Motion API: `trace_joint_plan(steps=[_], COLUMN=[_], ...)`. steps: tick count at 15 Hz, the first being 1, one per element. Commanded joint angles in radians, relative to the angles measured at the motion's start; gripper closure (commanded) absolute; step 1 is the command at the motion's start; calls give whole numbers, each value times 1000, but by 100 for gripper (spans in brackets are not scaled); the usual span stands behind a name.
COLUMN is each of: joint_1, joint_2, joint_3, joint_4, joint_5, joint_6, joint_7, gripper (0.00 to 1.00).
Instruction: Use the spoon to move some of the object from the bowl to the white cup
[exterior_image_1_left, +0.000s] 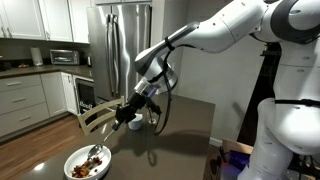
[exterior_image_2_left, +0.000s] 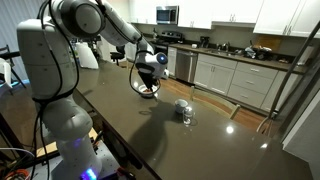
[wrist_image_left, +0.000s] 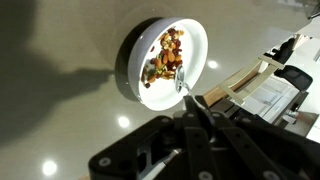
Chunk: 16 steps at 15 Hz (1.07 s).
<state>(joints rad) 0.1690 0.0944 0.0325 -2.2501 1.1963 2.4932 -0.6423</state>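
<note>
Wrist view, nearest first: end effector (wrist_image_left: 193, 112) fills the lower frame, dark fingers pressed together. They look to be pinching the thin handle of the spoon (wrist_image_left: 183, 87). The contact itself is shadowed, so that is a reading, not a certainty.

Spoon's long axis runs straight out from the fingers toward the bowl (wrist_image_left: 201, 42). Its shiny tip sits inside the bowl, at the near edge of the pieces; can't tell whether it touches them or hangs just above.

Beyond the tip: brown and reddish pieces (wrist_image_left: 165, 58) heaped loosely across the middle of the bowl and toward its far side. None visible on the spoon.

In an exterior view the end effector (exterior_image_1_left: 126, 116) hangs above and to one side of the bowl (exterior_image_1_left: 72, 163), which stands on the dark worktop (exterior_image_1_left: 185, 118) near its edge. A pale chair (exterior_image_1_left: 92, 120) stands just behind it.

Only one arm, so no choice of reach.

Judgement: time to put the spoon back. The next move turns on this: the heap lies ahead of the spoon tip along the handle's own line, and lower. It calls for lowering the spoon into the bowl, then letting go.

Farther off, in an exterior view, a white cup and a clear glass stand together on the worktop (exterior_image_2_left: 215, 145), well apart from the arm.
</note>
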Motion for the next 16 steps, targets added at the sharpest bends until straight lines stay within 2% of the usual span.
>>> trace_joint_plan(steps=[1, 8, 16], joint_1=[-43, -76, -102], joint_2=[68, 176, 236], joint_3=[35, 42, 24], joint_4=[40, 63, 63], joint_5=[81, 238, 288], joint_6=[-46, -134, -209], joint_7=[-82, -216, -250], gripper=[96, 96, 96])
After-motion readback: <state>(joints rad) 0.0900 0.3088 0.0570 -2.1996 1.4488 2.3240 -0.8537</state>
